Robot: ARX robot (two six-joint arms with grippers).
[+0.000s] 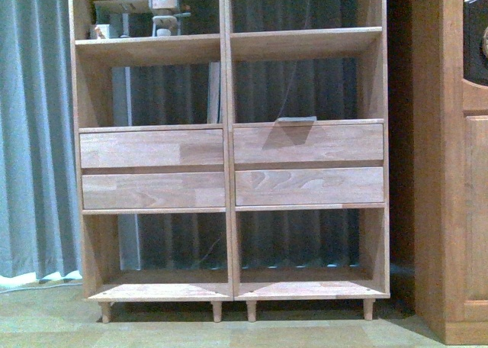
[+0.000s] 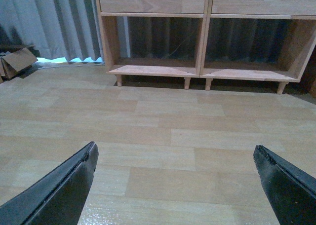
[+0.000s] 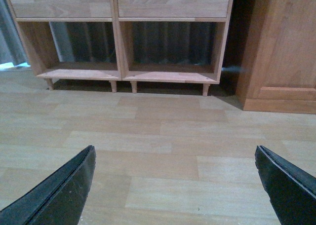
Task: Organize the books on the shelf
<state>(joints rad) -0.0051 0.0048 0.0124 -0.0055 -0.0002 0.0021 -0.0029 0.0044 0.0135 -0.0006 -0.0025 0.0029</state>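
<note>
Left gripper (image 2: 174, 148), right gripper (image 3: 174, 148): black fingers (image 2: 74, 180) spread wide, nothing between, nothing touched, wood-look floor (image 2: 158, 121) below. Shelf (image 1: 228, 172) stands upright beyond both, well apart across floor, long axis vertical, open front facing robot; four drawer fronts (image 1: 152, 148) mid-height, short legs on floor. Thin grey flat item (image 1: 296, 120) at front lip of right middle compartment, too unclear to name. Darker brown cabinet (image 1: 450, 172) just beside shelf's right side; grey curtain (image 1: 34, 134) behind, to left.
</note>
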